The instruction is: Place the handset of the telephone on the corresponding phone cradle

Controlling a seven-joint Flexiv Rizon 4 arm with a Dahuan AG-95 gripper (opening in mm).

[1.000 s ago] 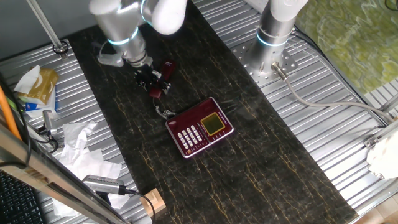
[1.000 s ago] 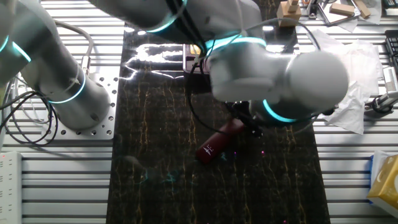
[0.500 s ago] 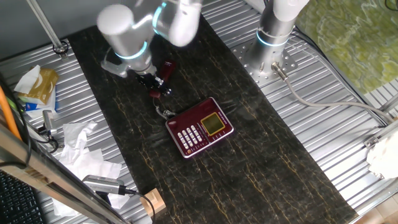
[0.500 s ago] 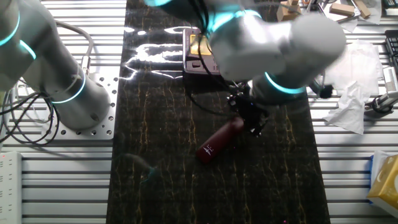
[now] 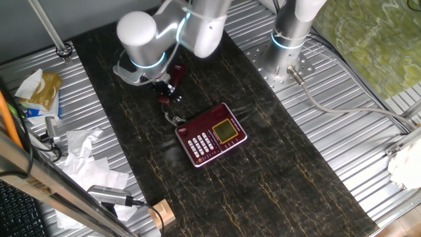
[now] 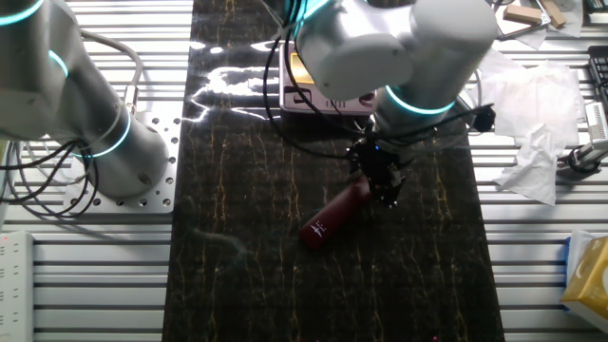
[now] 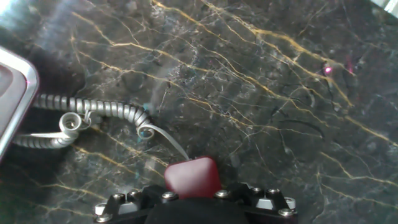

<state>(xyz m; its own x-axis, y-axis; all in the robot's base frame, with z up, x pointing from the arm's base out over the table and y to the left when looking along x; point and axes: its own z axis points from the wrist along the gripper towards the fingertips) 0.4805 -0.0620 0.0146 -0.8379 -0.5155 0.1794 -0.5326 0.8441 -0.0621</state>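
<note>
The dark red handset (image 5: 175, 78) lies on the dark marble mat, up-left of the telephone (image 5: 212, 135). My gripper (image 5: 165, 90) is open around the handset's end nearest the phone. In the other fixed view the handset (image 6: 332, 218) stretches down-left from the gripper (image 6: 379, 180). In the hand view its red end (image 7: 191, 176) sits between the fingers, at the bottom edge. The curly cord (image 7: 93, 114) runs left to the base's edge (image 7: 13, 102). The phone cradle (image 5: 199, 121) is the bare strip along the base's upper-left edge. The base (image 6: 318, 99) is partly hidden behind my arm.
A second arm's base (image 5: 289, 39) stands on the metal table at the back right. Crumpled tissues (image 5: 85, 148) and a wooden block (image 5: 162, 214) lie left of the mat. More tissue (image 6: 532, 123) lies right of the mat in the other fixed view.
My arm's upper links have swung round above the mat. The gripper and the handset have stayed almost in the same spot.
</note>
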